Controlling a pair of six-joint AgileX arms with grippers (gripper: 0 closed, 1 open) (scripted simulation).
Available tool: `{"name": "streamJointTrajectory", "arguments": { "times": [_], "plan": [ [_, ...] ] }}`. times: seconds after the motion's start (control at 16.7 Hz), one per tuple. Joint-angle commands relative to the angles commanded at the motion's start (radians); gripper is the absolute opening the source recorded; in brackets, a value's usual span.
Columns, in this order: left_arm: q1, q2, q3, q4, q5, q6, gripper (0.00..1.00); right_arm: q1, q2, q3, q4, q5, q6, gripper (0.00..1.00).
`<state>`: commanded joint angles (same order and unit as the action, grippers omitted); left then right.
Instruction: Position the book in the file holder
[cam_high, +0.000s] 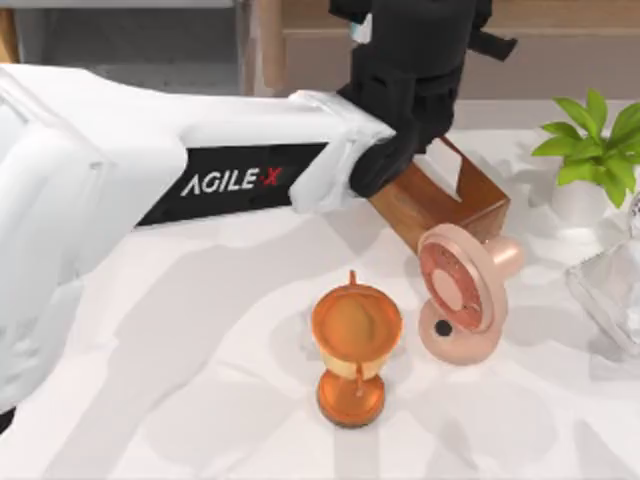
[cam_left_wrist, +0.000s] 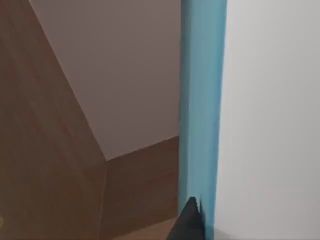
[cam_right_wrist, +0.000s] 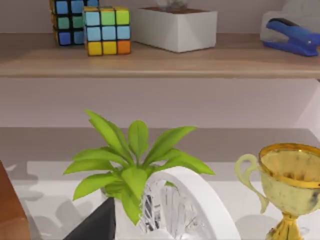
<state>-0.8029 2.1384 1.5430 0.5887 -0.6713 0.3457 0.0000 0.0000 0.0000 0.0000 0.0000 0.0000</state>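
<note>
White tabletop (cam_high: 200, 400) runs under the top view, with a long wooden shelf (cam_right_wrist: 150, 65) along the back wall carrying colour cubes (cam_right_wrist: 107, 30), a white box (cam_right_wrist: 175, 27) and a blue stapler (cam_right_wrist: 290, 35). On the table I see an orange hourglass (cam_high: 355, 345), a pink round fan (cam_high: 462, 290), a potted plant (cam_high: 590, 145) and a brown wooden box (cam_high: 440, 205) under my left arm (cam_high: 240, 175). That arm reaches across to the far middle of the table, its wrist (cam_high: 410, 90) over the back edge. In the left wrist view the book (cam_left_wrist: 202, 100) stands edge-on, blue cover vertical, with a pale surface beside it and light wood panels behind, which I take for the shelf; I judge the book is not yet in the file holder. One dark fingertip (cam_left_wrist: 189, 222) lies against the blue cover; I cannot tell whether the fingers are closed on it or parted. The book should be stiff, light and smooth-sided, best pinched across its thickness near an edge. My right arm is parked at the right, and I cannot tell how its fingers stand.
</note>
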Motion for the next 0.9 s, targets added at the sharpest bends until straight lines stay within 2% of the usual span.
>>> {"name": "streamJointTrajectory", "arguments": {
  "times": [0.24,0.42,0.66,0.9],
  "plan": [
    [-0.046,-0.246,-0.351,0.043,0.010,0.227,0.00,0.000,0.000,0.000,0.000,0.000,0.000,1.00],
    [-0.021,-0.386,-0.612,0.065,0.043,0.402,0.00,0.000,0.000,0.000,0.000,0.000,0.000,1.00],
    [0.126,-0.491,-0.874,0.092,0.120,0.640,0.00,0.000,0.000,0.000,0.000,0.000,0.000,1.00],
    [0.336,-0.522,-0.967,0.137,0.242,0.874,0.00,0.000,0.000,0.000,0.000,0.000,0.000,1.00]
  ]
}}
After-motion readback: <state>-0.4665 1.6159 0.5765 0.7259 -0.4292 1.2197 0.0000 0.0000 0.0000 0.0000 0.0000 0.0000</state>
